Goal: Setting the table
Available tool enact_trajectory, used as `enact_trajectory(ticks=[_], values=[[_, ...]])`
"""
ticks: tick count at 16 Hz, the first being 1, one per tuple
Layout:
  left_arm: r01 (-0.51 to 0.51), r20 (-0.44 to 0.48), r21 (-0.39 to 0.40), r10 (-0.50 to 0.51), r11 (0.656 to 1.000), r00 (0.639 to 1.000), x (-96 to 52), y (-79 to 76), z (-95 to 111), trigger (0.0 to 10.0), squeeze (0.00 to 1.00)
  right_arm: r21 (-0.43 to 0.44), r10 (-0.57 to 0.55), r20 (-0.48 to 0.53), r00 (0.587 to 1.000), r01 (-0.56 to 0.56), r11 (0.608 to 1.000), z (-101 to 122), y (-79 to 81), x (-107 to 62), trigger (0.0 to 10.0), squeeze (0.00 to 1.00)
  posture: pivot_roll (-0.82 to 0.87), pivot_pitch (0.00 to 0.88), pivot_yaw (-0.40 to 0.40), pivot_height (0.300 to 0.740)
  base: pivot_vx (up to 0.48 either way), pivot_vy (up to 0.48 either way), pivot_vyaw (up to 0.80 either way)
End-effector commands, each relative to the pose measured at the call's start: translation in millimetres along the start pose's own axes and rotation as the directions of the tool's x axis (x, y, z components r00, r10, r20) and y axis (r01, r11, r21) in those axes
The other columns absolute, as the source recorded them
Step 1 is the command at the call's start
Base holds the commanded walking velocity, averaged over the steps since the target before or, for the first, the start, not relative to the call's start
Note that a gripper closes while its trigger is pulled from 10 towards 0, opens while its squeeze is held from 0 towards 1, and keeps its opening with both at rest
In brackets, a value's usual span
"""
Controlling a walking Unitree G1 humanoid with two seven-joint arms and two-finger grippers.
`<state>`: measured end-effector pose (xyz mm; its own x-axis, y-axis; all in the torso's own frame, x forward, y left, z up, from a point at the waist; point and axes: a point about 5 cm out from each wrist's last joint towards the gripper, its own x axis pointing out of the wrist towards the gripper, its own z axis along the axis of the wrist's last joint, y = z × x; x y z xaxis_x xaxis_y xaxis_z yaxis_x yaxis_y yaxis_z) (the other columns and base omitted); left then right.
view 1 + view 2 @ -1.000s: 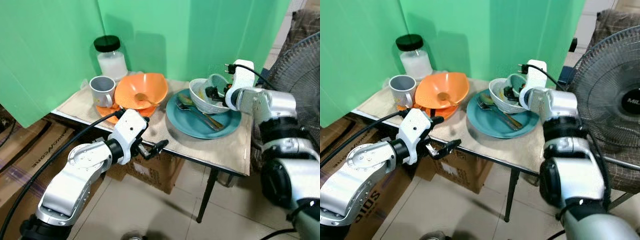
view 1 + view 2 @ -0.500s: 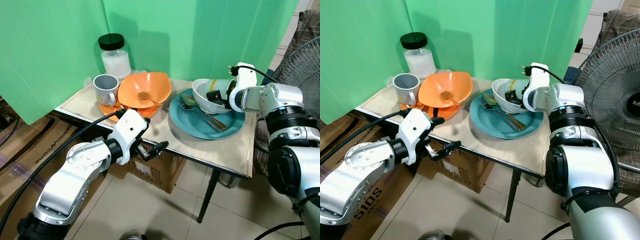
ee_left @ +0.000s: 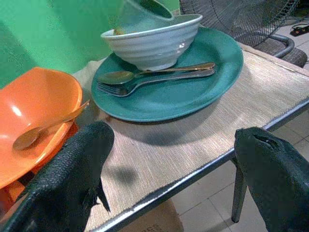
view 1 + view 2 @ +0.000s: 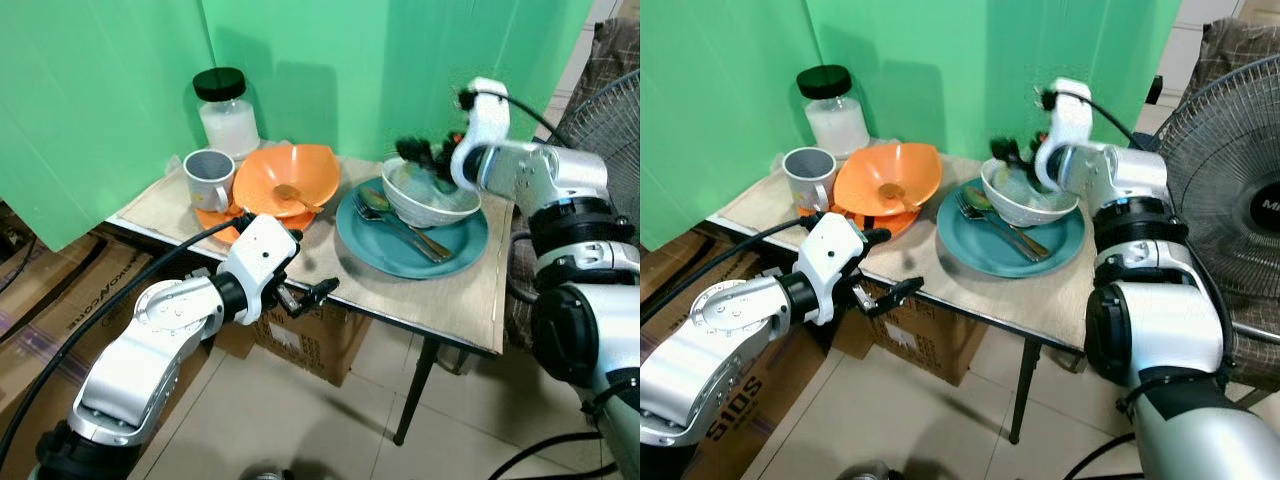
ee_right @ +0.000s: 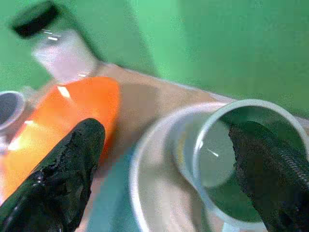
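Crowding the upper left of the frame: a jar (image 4: 227, 113) w/ black lid, a grey mug (image 4: 207, 180), and an orange bowl (image 4: 286, 178) w/ a wooden spoon (image 4: 291, 196) in it, all on the table (image 4: 440, 295) in front of a green backdrop (image 4: 100, 90). A fan (image 4: 1225, 200) sits at right edge, cardboard boxes (image 4: 60, 310) lower left under the table.

Centre-right, a teal plate (image 4: 412, 232) carries a white ribbed bowl (image 4: 430, 200), w/ a spoon and fork (image 3: 154, 76) lying beside it on the plate. A smaller green cup (image 5: 244, 166) sits tilted inside the white bowl.

Right gripper (image 4: 425, 158) hovers just above the bowl's far rim, blurred; in the right wrist view its fingers (image 5: 67, 169) are spread wide, one over the cup's mouth, the other off to its left, holding nothing. Left gripper (image 4: 300, 295) hangs at the table's near edge, centre-left, fingers (image 3: 72, 174) also wide apart and empty, not touching the plate.
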<state>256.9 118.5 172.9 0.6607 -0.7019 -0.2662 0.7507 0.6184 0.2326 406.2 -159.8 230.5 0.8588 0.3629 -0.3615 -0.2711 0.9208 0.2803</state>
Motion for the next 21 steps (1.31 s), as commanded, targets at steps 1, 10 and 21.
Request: enact_trajectory(ticks=[1, 10, 21], values=[[-0.008, -0.001, 0.02, 0.008, 1.0, 1.0, 0.9, 1.8, 1, 10.0, 0.0, -0.033, 0.092, 0.023, 0.995, -0.091, 0.995, 10, 15.2, -0.4, 10.0, 0.0, 0.13, 0.0, 0.073, 0.74, 0.0, 0.0, 0.0], [-0.007, -0.002, 0.046, 0.008, 0.999, 1.0, 4.1, 0.3, 0, 10.0, 0.0, -0.139, -0.147, -0.026, 0.989, 0.142, 0.98, 9, -16.9, -11.4, 10.0, 0.0, 0.12, 0.0, 0.075, 0.74, 0.0, 0.0, 0.0], [0.032, 0.001, 0.034, -0.032, 0.999, 0.999, 5.9, -3.4, -1, 10.0, 0.0, -0.036, -0.187, -0.107, 0.977, 0.184, 0.982, -30, -27.7, -0.3, 0.0, 0.0, 0.11, 0.0, 0.077, 0.74, 0.0, 0.0, 0.0]])
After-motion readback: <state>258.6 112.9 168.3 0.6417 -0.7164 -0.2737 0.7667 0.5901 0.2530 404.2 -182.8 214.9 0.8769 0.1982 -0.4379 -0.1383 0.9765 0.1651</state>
